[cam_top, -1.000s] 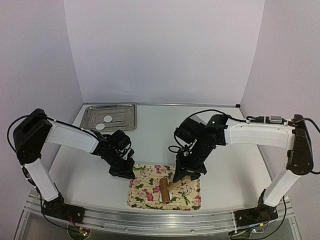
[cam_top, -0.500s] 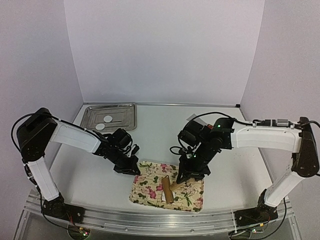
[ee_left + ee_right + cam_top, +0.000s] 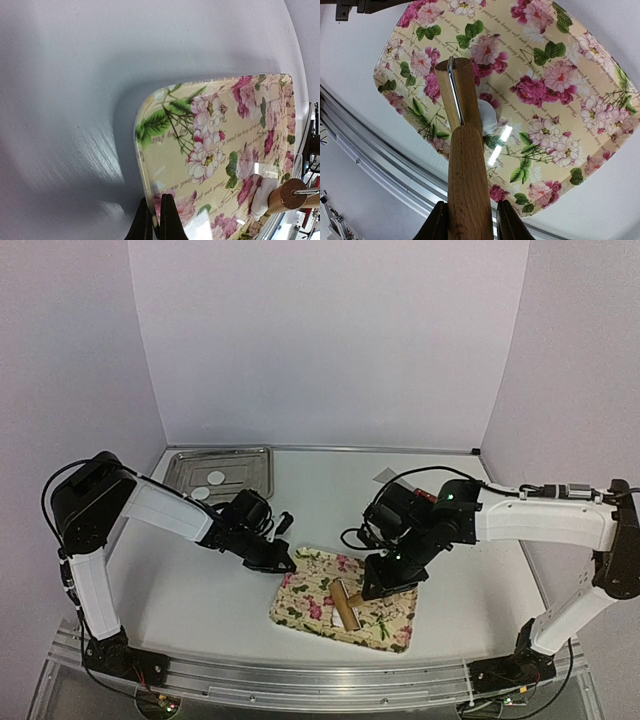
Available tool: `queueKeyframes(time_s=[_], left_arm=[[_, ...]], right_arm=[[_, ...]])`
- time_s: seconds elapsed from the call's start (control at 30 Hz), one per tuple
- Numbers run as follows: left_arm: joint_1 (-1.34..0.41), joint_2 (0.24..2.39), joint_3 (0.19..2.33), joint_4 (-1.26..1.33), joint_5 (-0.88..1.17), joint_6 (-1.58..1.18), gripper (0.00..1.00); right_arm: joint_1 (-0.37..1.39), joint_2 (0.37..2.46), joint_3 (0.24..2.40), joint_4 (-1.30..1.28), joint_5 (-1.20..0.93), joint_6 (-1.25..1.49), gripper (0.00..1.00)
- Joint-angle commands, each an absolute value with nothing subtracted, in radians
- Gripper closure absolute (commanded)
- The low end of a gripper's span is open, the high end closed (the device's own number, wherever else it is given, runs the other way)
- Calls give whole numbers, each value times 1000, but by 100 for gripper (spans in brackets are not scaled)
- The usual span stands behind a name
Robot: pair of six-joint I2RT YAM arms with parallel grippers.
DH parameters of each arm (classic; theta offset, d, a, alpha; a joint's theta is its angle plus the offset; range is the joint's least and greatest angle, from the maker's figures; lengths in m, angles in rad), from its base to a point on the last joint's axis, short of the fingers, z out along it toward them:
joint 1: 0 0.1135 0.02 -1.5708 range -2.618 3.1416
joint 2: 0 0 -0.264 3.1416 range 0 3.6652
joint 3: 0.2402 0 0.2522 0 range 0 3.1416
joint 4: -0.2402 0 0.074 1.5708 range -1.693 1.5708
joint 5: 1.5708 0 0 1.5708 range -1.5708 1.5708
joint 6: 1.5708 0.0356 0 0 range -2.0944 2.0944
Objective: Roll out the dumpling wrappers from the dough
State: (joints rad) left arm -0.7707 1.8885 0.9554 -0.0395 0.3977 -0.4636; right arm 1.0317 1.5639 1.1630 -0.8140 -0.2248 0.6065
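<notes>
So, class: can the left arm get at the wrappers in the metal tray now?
Likely not yet: the left gripper is shut on the floral tray, though the wrappers lie uncovered.

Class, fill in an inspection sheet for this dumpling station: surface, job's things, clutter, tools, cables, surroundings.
Surface: white table, floral tray near the front.
Job's things: two dumpling wrappers in the metal tray; dough piece under the rolling pin on the floral tray.
Clutter: small pale scrap on the table, unclear.
Tools: left tool shut on the floral tray's rim; right tool shut on the rolling pin's handle.
Cables: black cables loop along both arms.
Surroundings: pale walls; metal rail at the near edge.
</notes>
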Motion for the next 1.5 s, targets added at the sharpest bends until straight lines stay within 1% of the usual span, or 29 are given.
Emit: queueKeyframes(time_s=[0.0, 0.3, 0.67, 0.9, 1.17, 1.47], left_arm=[[-779, 1955, 846, -158, 216, -393, 100], [-779, 1724, 719, -90, 158, -380, 100], [-779, 1758, 658, 28, 223, -367, 100], [-783, 1764, 647, 63, 252, -359, 100], [-788, 1743, 643, 62, 233, -350, 100], [-793, 1729, 638, 64, 230, -350, 100]], right_arm=[[952, 1702, 1088, -990, 200, 486, 100], [855, 1760, 1159, -1000, 126, 424, 100], [860, 1931, 1228, -969, 36, 446, 100], [878, 2030, 1277, -966, 21, 475, 100], [887, 2098, 1351, -957, 8, 493, 100], [896, 2159, 1414, -947, -67, 515, 100]])
